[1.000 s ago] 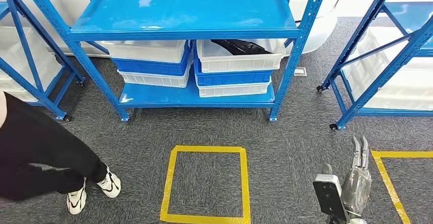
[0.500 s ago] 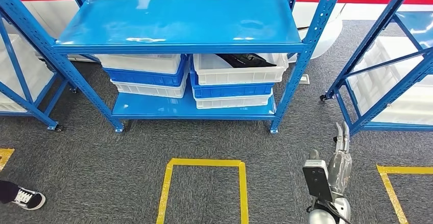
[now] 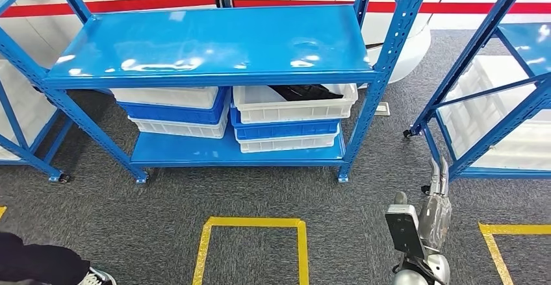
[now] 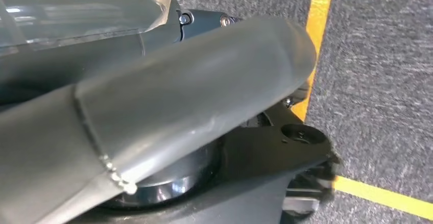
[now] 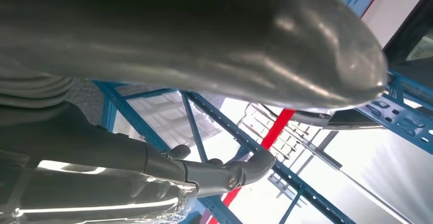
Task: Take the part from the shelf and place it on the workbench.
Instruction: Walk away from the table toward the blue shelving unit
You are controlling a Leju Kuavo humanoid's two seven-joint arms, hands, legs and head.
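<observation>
right hand (image 3: 440, 180) hung low beside body, fingers straight and apart, held nothing. left hand (image 4: 168, 106) too close to lens; state could not be told. risk: reach under upper shelf (image 3: 214, 41) might clip blue upright (image 3: 370, 103). dark part (image 3: 305, 91) lay in top white bin (image 3: 292, 106), well apart from hand, ahead and to its left.

Left hand (image 4: 168, 96) above grey carpet (image 4: 378, 81), yellow tape (image 4: 327, 9).

Glossy blue metal shelf (image 3: 214, 41), rough grey carpet (image 3: 162, 204)
</observation>
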